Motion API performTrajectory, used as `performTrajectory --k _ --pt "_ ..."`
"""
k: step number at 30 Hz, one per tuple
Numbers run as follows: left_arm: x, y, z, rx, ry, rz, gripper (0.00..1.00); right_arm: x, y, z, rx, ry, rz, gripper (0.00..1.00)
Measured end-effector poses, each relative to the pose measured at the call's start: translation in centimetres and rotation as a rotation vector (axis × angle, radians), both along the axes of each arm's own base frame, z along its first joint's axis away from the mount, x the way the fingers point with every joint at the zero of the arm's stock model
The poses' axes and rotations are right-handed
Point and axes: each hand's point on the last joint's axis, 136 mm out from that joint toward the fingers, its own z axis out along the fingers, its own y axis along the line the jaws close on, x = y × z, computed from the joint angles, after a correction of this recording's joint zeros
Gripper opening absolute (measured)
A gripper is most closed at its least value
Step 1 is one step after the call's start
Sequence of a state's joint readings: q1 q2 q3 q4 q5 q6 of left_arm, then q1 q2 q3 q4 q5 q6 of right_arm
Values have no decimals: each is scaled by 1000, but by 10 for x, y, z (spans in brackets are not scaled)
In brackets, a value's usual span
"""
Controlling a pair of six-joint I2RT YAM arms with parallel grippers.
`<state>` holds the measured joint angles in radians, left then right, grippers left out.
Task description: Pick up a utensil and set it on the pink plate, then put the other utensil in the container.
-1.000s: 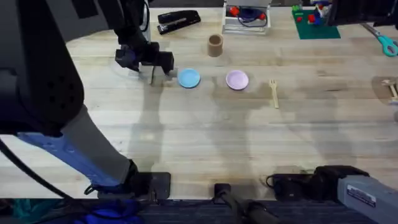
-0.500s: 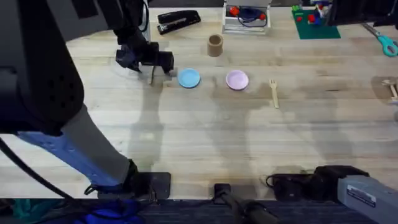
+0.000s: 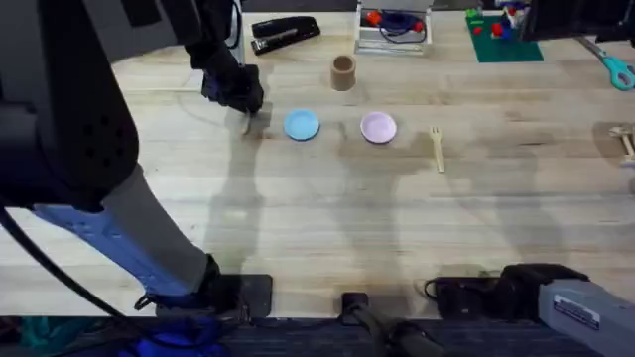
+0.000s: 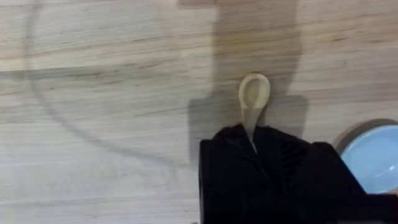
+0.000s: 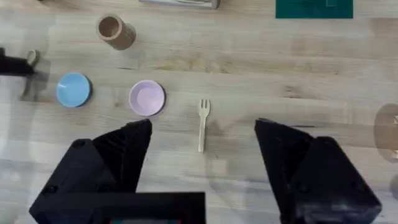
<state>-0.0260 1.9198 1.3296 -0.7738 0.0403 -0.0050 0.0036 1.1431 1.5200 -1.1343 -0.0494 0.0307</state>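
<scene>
Left hand (image 3: pixel 248 111) out over the far left part of the table (image 3: pixel 317 228), just left of the blue plate (image 3: pixel 302 124), clamped on the spoon (image 4: pixel 252 102). In the left wrist view, spoon handle pinched between the 2 black fingers (image 4: pixel 230 162), rounded bowl poking out past the tips over bare wood, with a shadow under it. Cannot tell whether the bowl touches the table. Blue plate's rim at the edge of that same view, close beside the hand.

Pink plate (image 3: pixel 378 127) flat on the table, just right of the blue plate, apart from it, nothing on it. Fork (image 3: pixel 437 147) flat on the wood to the right of the pink plate, near but not touching, prongs toward the far side, handle toward the arms' bases. Cup (image 3: pixel 343 71) upright farther back, behind the gap between the 2 plates, open top up, well apart from the fork.

Right hand (image 5: pixel 202 180) high over the far right part of the table, fingers spread wide, gripping nothing. In the right wrist view, fork between the 2 fingers but farther off, plates and cup beyond to one side.

Stapler (image 3: pixel 285 33) at the far edge behind the left hand.
</scene>
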Motion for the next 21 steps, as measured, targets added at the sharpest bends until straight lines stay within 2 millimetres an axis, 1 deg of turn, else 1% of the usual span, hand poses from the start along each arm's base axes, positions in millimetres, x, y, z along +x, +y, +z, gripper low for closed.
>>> performTrajectory --k 2,8,11,14,16,21 --pt "0 -1 0 -1 1 1 53 0 0 0 0 0 0 996" --pt "-4 0 1 0 24 1 48 0 0 0 0 0 0 996" --pt "-12 1 2 6 76 1 44 0 0 0 0 0 0 996" --pt "-27 2 4 11 154 2 43 0 0 0 0 0 0 996" --pt "-30 2 11 12 178 2 43 0 0 0 0 0 0 996" --pt "-18 1 43 12 145 1 43 0 0 0 0 0 0 996"
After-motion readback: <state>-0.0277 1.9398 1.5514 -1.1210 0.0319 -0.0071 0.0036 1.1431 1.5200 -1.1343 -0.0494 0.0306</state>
